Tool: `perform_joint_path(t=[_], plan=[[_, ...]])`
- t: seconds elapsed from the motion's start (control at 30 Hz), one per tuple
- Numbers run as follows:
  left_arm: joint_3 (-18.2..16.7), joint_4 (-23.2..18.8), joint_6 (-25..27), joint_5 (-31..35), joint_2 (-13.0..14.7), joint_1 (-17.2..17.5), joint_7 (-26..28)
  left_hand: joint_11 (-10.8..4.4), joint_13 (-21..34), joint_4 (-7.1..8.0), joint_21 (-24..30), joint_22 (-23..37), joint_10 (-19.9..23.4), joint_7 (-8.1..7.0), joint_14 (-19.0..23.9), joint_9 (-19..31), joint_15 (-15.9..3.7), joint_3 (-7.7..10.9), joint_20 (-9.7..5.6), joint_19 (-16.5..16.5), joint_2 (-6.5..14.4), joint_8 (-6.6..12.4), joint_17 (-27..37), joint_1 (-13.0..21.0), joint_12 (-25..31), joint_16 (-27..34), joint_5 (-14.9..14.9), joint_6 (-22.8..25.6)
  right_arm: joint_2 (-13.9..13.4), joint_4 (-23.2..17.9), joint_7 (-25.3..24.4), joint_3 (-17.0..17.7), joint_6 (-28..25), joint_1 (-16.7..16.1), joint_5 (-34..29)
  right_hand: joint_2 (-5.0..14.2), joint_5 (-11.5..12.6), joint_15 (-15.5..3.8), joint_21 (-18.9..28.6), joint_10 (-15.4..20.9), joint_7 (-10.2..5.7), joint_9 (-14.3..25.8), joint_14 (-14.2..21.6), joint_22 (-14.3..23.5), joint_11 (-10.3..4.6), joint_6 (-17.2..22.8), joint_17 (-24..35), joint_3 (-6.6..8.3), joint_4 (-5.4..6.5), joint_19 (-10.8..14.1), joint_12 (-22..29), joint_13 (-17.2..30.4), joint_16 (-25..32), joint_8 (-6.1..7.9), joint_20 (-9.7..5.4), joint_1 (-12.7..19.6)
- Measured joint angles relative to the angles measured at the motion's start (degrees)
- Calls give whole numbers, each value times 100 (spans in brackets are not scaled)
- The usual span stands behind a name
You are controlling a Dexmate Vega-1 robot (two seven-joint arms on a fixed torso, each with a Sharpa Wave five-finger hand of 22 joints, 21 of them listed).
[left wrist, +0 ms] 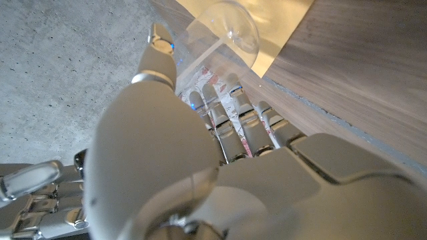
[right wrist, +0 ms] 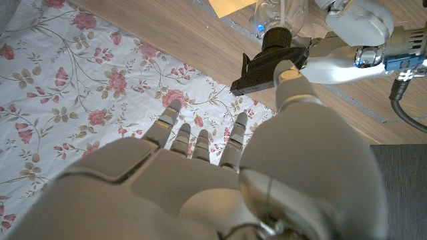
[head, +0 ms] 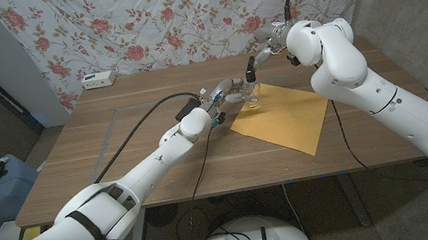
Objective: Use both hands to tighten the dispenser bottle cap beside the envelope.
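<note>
Standing on a wooden table (head: pixel 143 161) backed by a floral cloth (head: pixel 163 16), the clear dispenser bottle (head: pixel 251 93) is gripped by the left hand (head: pixel 225 94) at the yellow envelope's (head: pixel 286 115) far-left corner. Its black pump cap (right wrist: pixel 270 61) is touched by the right hand (right wrist: pixel 220 180), fingers spread.

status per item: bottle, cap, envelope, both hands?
dispenser bottle: clear, upright at the envelope's far corner, held by the left robot hand.
pump cap: black, on the bottle neck; how tight cannot be told.
envelope: flat on the table.
left robot hand: wrapped around the bottle body.
right robot hand: thumb at the cap, other fingers spread.
</note>
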Motion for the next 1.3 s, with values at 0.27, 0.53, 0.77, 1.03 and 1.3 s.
perform_joint_path(t=[0.27,0.53,0.77,1.03,1.3], plan=[[22,15,37,10,-16,-26,-15,0,0,0,0,0,0,0,0,3,0,0,0,0,0,-18,1,0,0,18,-1,0,-104,109,82,-212,76,271,171,-22,0,41,0,-64,30,0,-61,0,-2,-51,-1,19,19,-30,0,0,0,0,30,22],[28,-70,102,20,4,-20,-13,0,0,0,0,0,0,0,-1,2,-1,0,0,0,0,-6,3,0,0,18,-11,0,-164,214,258,-415,104,509,198,-7,0,41,0,-132,31,-1,-123,0,-11,-50,-1,18,19,-30,0,-1,0,0,30,37],[29,-148,140,24,30,16,0,0,0,0,0,0,0,0,-1,1,-1,0,0,0,0,3,4,0,-1,18,-12,0,-188,288,335,-527,145,620,188,-7,45,40,0,-131,27,-1,-122,1,-11,-46,-1,18,19,-30,0,-17,0,35,30,37],[29,-219,186,28,56,47,16,0,0,0,0,0,0,0,-1,-2,-1,0,0,0,0,2,18,0,-8,17,-13,0,-198,383,340,-604,183,690,170,-23,45,40,0,-131,9,-1,-121,1,-11,-27,-18,18,19,-30,27,-16,0,80,30,54],[25,-249,202,29,68,60,21,0,0,0,0,0,0,0,-1,-2,-1,0,0,0,0,-9,16,0,-8,1,-16,0,-200,455,302,-621,200,703,201,-1,45,40,0,-130,11,28,-121,1,-11,36,-17,32,33,-30,27,-16,0,109,30,75]])
